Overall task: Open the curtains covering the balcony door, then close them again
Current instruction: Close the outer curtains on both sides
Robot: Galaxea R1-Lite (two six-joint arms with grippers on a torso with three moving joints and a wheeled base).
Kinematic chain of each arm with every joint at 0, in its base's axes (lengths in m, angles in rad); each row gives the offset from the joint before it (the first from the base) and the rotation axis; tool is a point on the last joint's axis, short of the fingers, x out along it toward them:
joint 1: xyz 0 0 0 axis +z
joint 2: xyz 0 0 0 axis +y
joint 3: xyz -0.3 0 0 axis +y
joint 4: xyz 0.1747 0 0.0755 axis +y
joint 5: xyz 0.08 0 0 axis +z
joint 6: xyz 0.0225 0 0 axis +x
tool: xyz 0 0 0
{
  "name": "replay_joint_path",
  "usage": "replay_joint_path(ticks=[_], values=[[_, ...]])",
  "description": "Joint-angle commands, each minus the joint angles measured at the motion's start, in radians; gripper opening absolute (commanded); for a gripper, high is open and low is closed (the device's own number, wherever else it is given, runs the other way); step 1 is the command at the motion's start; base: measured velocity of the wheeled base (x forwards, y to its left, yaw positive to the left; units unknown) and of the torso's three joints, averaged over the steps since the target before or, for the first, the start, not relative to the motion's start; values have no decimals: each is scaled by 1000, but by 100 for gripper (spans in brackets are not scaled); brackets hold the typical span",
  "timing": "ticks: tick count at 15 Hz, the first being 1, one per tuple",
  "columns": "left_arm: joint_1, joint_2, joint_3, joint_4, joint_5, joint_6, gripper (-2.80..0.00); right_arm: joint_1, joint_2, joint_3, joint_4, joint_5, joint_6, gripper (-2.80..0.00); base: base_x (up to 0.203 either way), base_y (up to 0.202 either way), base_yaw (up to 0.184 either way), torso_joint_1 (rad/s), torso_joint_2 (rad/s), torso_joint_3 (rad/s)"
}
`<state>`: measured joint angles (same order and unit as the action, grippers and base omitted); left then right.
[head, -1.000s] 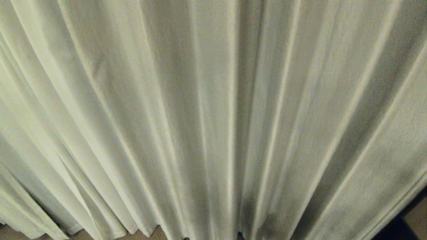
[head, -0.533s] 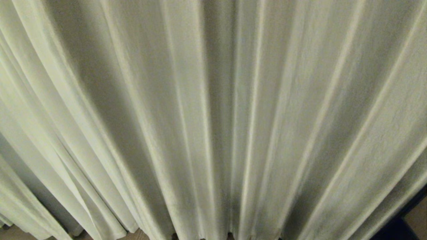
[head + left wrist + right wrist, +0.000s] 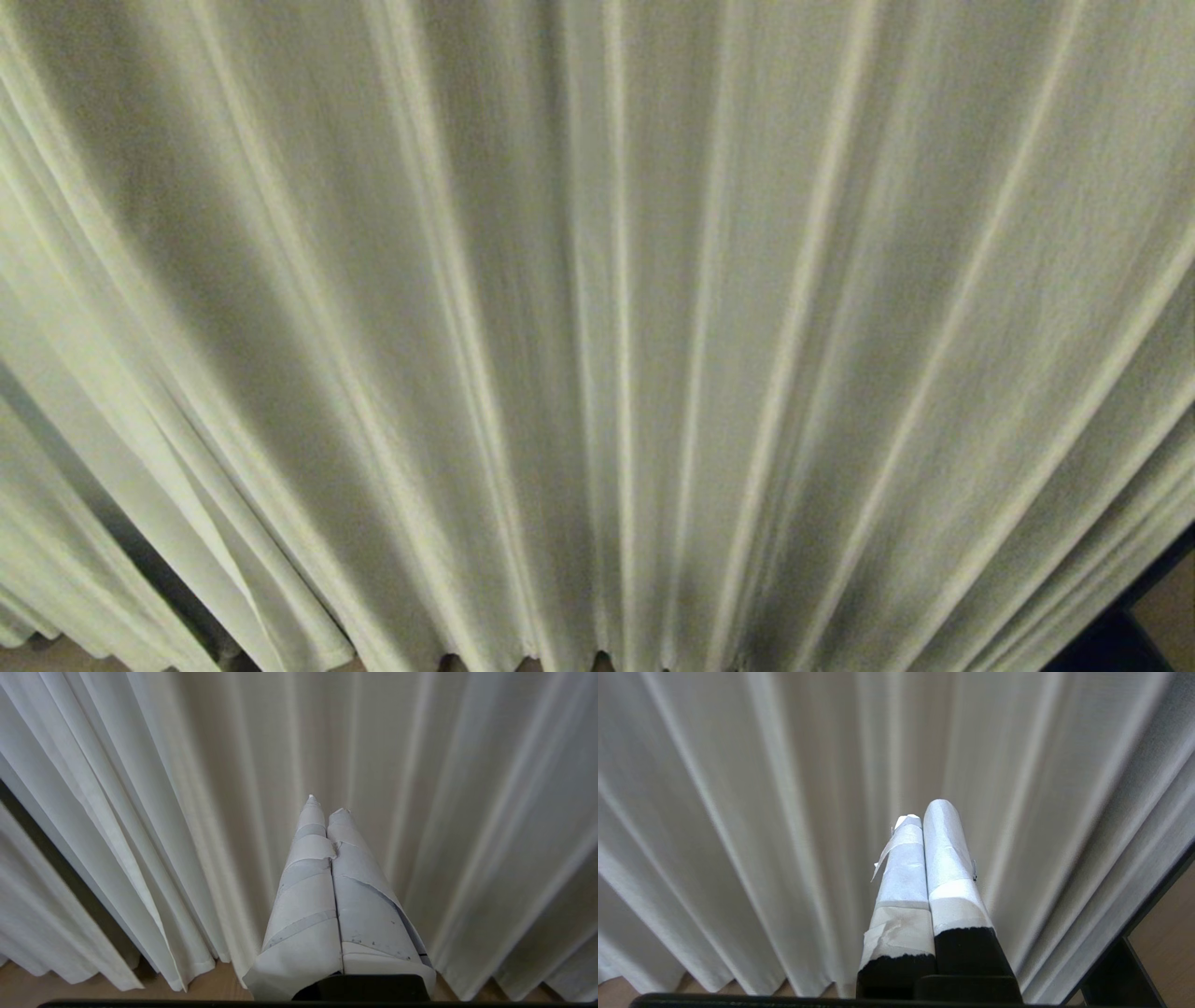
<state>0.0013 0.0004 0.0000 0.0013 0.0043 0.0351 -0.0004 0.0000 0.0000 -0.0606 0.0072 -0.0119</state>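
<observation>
Two cream-white curtains [image 3: 597, 327], drawn closed, filling almost the whole head view with vertical pleats. Hanging down to a wavy hem [image 3: 523, 658] just above the wooden floor [image 3: 93, 994], only slivers of which show beneath the curtains. No glass of the balcony door visible anywhere past the fabric.

Toward the left side of the curtains, a narrow dark gap [image 3: 51, 858] between two overlapping folds, running slantwise down to the hem; cannot tell what lies behind it. At the right edge of the curtains, a dark frame piece [image 3: 1120, 961] standing just beside the last pleat, with a brown surface [image 3: 1167, 933] beyond it.

Left end effector [image 3: 324, 805]: pinched together, tape-wrapped fingers [image 3: 303, 896] pressed side to side, holding nothing. Pointing at the curtains, tips in front of a shaded pleat; cannot tell whether touching the fabric or just short of it.

Right end effector [image 3: 927, 809]: likewise pressed narrow, white-taped fingers [image 3: 945, 858] flat against each other, gripping nothing. Aimed at the curtains nearer their right edge, well apart from the dark frame piece.

Little open room ahead: fabric on every side of both end effectors, free space only below the hem and past the right edge of the curtains.
</observation>
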Motion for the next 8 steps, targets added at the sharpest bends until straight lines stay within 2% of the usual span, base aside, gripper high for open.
replay_joint_path(ticks=[1, 8], values=[[0, 0, 0, 0, 0, 0, -280, -1, 0, 0, -1, 0, 0, -280, 0, 0, 0, 0, 0, 0], [0, 0, 0, 0, 2, -1, -280, 0, 0, 0, -1, 0, 0, -280, 0, 0, 0, 0, 0, 0]])
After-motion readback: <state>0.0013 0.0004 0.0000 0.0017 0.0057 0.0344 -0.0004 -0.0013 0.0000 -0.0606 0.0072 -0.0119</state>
